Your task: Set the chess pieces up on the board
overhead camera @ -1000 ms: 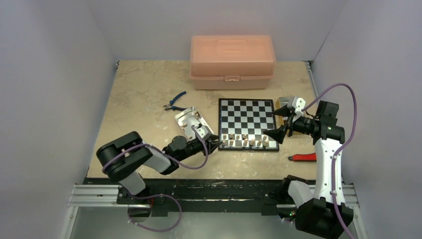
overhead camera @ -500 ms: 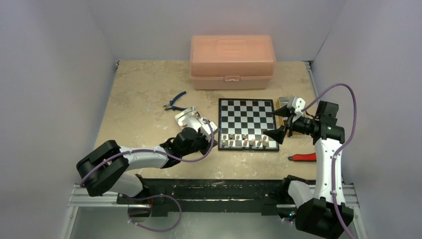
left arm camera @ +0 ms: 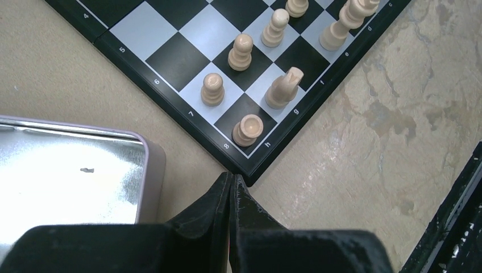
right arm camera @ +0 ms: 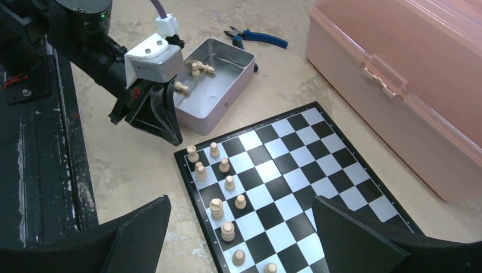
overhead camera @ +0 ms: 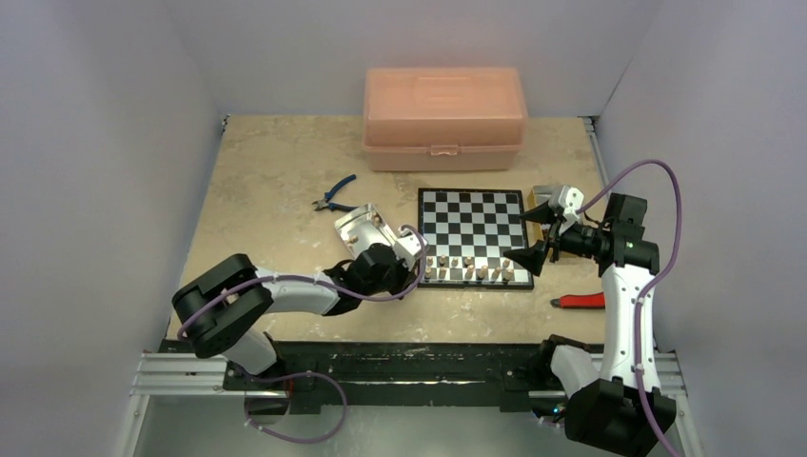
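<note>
The board (overhead camera: 471,214) lies mid-table, black and silvery checks. Several light tan chess pieces (overhead camera: 466,268) stand in its two nearest rows; in the left wrist view I see a rook (left arm camera: 248,129) on the corner square, a knight (left arm camera: 284,87) and pawns (left arm camera: 212,89). My left gripper (overhead camera: 415,270) is shut on nothing, its tips (left arm camera: 232,177) just off the board's near-left corner (left arm camera: 250,170). My right gripper (overhead camera: 533,234) hangs wide open over the board's right edge (right arm camera: 318,170), holding nothing. More pieces (right arm camera: 196,68) lie in the metal tin (right arm camera: 227,94).
The tin (overhead camera: 354,227) sits left of the board, right beside my left wrist. A large pink box (overhead camera: 444,116) stands behind the board. Blue pliers (overhead camera: 333,195) lie left of the tin, and a red-handled tool (overhead camera: 582,301) lies near the right arm.
The left gripper's jaws have closed, empty. Its arm swung out and back, and the gripper now sits between the tin and the board's corner. The right arm has not moved.
</note>
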Robot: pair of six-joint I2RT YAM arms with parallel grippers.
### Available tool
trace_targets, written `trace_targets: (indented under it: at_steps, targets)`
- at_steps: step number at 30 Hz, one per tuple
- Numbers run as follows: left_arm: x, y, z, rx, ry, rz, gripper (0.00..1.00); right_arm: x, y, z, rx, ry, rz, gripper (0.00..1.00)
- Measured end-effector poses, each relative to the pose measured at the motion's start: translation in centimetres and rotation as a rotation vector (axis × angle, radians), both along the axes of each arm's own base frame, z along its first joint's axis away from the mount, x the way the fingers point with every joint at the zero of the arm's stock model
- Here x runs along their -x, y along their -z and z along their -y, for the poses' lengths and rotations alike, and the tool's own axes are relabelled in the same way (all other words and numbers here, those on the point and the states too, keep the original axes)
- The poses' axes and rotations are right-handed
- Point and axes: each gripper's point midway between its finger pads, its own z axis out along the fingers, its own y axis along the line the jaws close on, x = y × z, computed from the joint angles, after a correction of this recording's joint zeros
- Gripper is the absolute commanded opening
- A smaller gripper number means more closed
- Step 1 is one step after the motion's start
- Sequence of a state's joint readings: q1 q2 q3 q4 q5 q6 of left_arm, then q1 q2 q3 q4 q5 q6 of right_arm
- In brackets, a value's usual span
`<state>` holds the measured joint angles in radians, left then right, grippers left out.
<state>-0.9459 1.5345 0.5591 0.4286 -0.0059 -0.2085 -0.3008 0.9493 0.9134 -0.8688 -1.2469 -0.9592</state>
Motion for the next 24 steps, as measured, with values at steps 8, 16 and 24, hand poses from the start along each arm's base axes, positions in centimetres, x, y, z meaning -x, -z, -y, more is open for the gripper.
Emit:
trace_targets:
  at_steps: [8, 16, 24]
  targets:
    - [-0.6, 0.0, 0.7, 0.001, -0.024, -0.002, 0.00, 0.0, 0.0, 0.0, 0.001, -0.001, 0.001, 0.99]
    - [-1.1, 0.1, 1.0, -0.003, -0.033, 0.002, 0.00, 0.0, 0.0, 0.0, 0.001, -0.003, 0.000, 0.99]
    - [-1.5, 0.1, 1.6, -0.002, -0.034, 0.003, 0.00, 0.1, 0.0, -0.1, 0.002, -0.007, 0.002, 0.99]
